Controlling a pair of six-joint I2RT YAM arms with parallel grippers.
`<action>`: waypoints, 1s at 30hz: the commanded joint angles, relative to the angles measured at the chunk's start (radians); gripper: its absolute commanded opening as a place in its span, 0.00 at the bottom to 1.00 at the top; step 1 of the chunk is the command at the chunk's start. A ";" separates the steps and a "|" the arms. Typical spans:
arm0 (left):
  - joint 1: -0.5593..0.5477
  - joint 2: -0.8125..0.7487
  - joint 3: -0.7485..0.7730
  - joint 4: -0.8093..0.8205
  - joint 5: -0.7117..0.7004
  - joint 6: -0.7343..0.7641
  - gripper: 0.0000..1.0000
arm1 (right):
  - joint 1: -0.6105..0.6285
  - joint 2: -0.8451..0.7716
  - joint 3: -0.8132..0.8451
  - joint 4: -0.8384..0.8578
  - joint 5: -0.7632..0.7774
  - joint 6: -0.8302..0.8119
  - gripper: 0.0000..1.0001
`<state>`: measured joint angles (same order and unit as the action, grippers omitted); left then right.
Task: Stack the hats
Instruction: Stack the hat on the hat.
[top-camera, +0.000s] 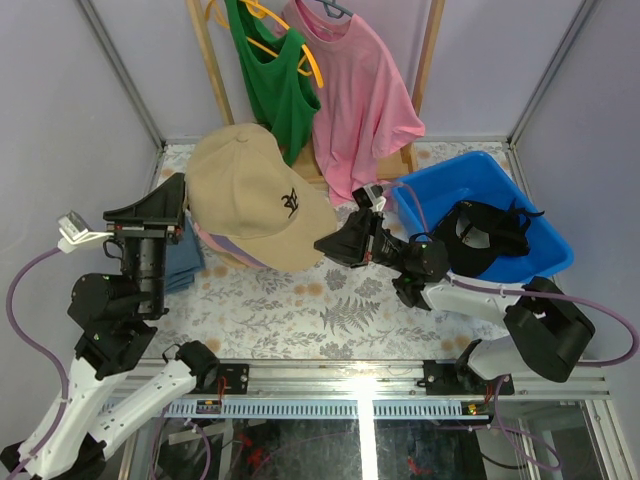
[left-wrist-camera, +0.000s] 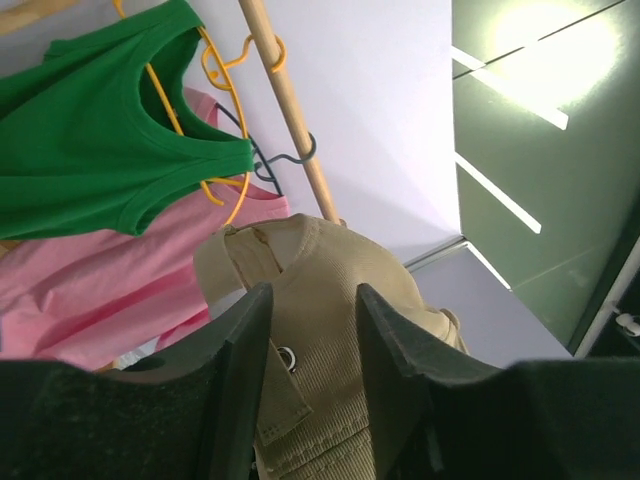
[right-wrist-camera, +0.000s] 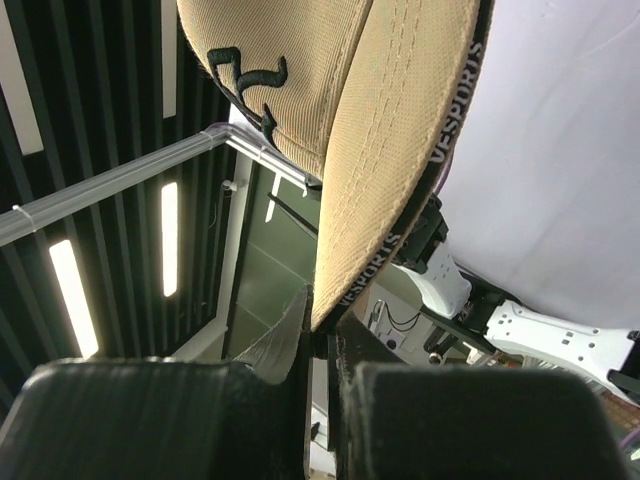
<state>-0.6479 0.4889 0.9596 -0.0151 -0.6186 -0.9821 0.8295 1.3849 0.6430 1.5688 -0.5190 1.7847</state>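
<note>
"While you hover there, what are your grippers doing?"

"My right gripper (right-wrist-camera: 318, 325) is pinched tight on the brim edge of the tan cap (right-wrist-camera: 390, 150). My left gripper (left-wrist-camera: 315, 295) stands spread, with the cap's back strap between its fingers."

"And the cap itself?"

"It's held in the air over a lavender cap (top-camera: 240, 252) on the table (top-camera: 300, 310). Farther right, a black cap (top-camera: 490, 232) sits in the blue bin (top-camera: 440, 185)."
</note>
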 joint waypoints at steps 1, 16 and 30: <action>-0.001 -0.009 -0.009 -0.035 -0.076 0.020 0.45 | 0.010 0.006 0.064 0.140 -0.019 0.006 0.00; -0.001 -0.051 -0.067 0.012 -0.021 -0.111 1.00 | 0.025 0.022 0.150 0.142 -0.017 0.025 0.00; -0.001 -0.015 -0.106 0.202 0.164 -0.451 1.00 | 0.069 0.009 0.167 0.140 -0.005 0.013 0.00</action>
<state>-0.6479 0.4911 0.8818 0.0669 -0.4950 -1.3006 0.8787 1.4246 0.7685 1.5681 -0.5247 1.8065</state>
